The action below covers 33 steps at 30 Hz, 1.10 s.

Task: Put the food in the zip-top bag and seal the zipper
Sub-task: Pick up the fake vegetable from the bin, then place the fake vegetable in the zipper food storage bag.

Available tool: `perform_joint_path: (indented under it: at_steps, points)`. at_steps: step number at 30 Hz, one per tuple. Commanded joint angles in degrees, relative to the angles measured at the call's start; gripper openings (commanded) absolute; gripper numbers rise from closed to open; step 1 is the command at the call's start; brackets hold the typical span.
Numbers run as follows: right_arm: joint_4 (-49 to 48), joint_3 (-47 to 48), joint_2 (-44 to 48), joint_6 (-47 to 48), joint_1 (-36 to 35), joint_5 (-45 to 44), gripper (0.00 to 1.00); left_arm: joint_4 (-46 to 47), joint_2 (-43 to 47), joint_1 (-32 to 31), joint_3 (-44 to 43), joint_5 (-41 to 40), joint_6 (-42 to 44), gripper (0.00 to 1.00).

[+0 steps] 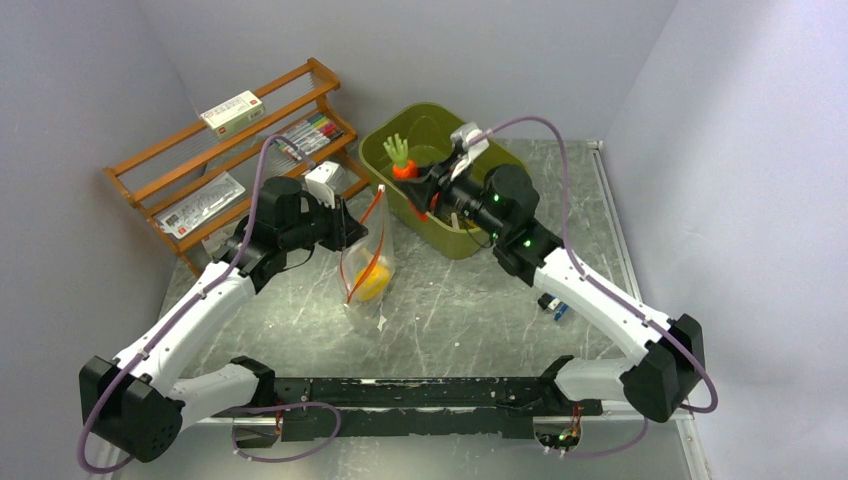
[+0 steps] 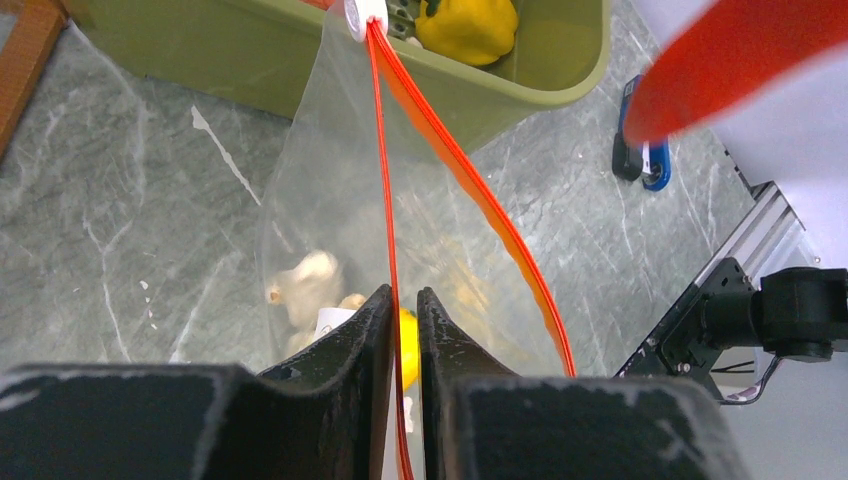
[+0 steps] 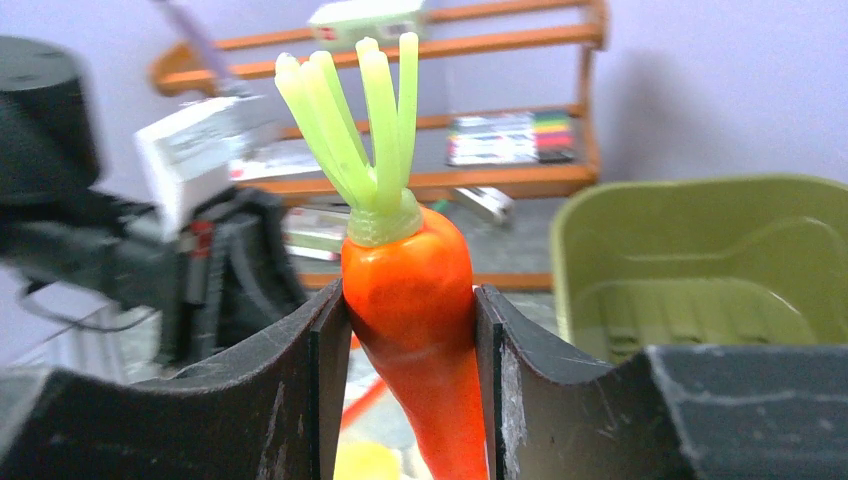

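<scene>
The clear zip-top bag (image 1: 366, 262) stands upright mid-table with its mouth open; its red-orange zipper (image 2: 470, 180) runs along both lips. My left gripper (image 2: 403, 300) is shut on one lip of the bag and holds it up. Inside the bag lie a yellow piece (image 1: 370, 283) and a white piece (image 2: 305, 282). My right gripper (image 3: 410, 300) is shut on the orange carrot (image 3: 410, 290) with its green top, held above the left part of the olive-green basket (image 1: 470, 240), right of the bag. A yellow piece (image 2: 467, 28) lies in the basket.
A wooden rack (image 1: 180, 170) with markers (image 1: 310, 133) and a small box stands at the back left. A small blue-and-black object (image 1: 556, 304) lies on the table under my right arm. Walls close in on the left, back and right.
</scene>
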State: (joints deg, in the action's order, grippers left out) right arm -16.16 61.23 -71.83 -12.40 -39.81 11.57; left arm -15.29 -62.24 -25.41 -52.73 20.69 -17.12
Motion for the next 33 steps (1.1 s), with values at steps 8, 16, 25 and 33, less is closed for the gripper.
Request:
perform_joint_path:
  at_steps: [8, 16, 25, 33]
  points:
    - [-27.2, -8.7, 2.9, -1.4, -7.5, 2.8, 0.25, 0.6, 2.5, 0.4, 0.9, -0.9, -0.1, 0.07]
    - [-34.8, -8.9, -2.9, -2.0, -11.1, 1.0, 0.26, 0.9, 3.7, 0.4, 1.7, 0.7, -0.5, 0.07]
    - [-39.9, -11.1, -8.1, 0.3, -12.1, -0.3, 0.26, 1.5, 5.0, 0.4, 3.2, 0.6, -1.8, 0.07]
    - [-39.9, -14.0, -9.1, 5.1, -12.2, -1.7, 0.27, 1.1, 4.4, 0.5, 3.2, -0.4, -1.5, 0.07]
